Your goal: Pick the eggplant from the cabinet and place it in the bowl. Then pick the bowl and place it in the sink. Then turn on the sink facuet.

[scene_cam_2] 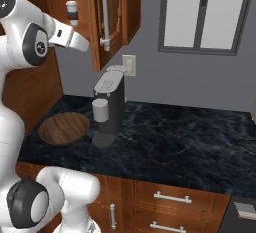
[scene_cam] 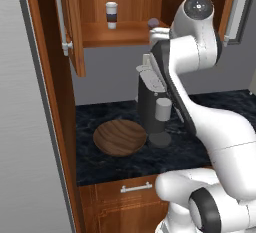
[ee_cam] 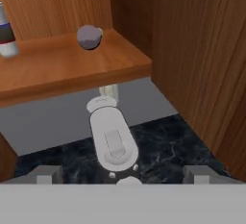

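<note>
Hand view, bottom edge: the gripper point(ee_cam: 123, 175) shows two grey fingertips point(ee_cam: 45, 174) far apart at lower left and lower right, jaws spread wide, nothing between them.

Just beyond, centre of frame: top of a grey coffee machine point(ee_cam: 111, 139) seen from above, standing on the dark marbled counter point(ee_cam: 163, 143).

Further, upper half of frame: the wooden shelf of the open cabinet point(ee_cam: 72, 71). The eggplant point(ee_cam: 89, 37) lies on the shelf, upper centre-left, seen end-on as a rounded purple-grey lump. A white paper cup point(ee_cam: 6, 35) with a dark band stands at the upper left edge, well apart from the eggplant.

Left base view: the bowl point(scene_cam: 120, 137) sits on the counter at centre-left, just beside the coffee machine base; it is empty. The cup stands on the shelf at upper centre; the eggplant peeks out beside the arm, upper centre-right.
</note>
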Robot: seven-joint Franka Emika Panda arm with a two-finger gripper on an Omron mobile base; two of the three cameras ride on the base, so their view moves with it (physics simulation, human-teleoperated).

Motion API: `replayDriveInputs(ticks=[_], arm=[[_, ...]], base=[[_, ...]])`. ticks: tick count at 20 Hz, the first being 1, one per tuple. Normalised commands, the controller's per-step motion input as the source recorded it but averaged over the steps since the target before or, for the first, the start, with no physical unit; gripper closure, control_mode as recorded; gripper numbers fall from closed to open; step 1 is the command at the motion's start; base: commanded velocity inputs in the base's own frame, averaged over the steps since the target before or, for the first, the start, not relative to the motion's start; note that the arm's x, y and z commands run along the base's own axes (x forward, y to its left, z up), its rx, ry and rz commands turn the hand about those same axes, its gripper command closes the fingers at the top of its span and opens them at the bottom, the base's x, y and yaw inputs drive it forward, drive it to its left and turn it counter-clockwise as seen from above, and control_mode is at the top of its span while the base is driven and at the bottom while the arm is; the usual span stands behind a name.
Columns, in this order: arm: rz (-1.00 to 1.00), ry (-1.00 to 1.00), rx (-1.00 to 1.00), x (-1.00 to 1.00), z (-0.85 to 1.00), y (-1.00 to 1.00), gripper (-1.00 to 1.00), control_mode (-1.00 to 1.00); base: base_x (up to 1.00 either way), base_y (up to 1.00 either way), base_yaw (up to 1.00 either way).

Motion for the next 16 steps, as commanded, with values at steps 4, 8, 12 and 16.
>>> replayDriveInputs(ticks=[4,8,12,16], arm=[[-0.01,0.02,0.04,0.74,0.06,0.00,-1.00,-1.00],[0.00,0.00,0.05,0.65,0.06,0.00,-1.00,-1.00],[0.00,-0.01,0.00,0.61,0.19,0.00,-1.00,-1.00],[0.00,0.00,0.00,0.62,0.06,0.00,-1.00,-1.00]], base=[[0.00,0.00,0.00],[0.00,0.00,0.00],[0.00,0.00,0.00],[0.00,0.00,0.00]])
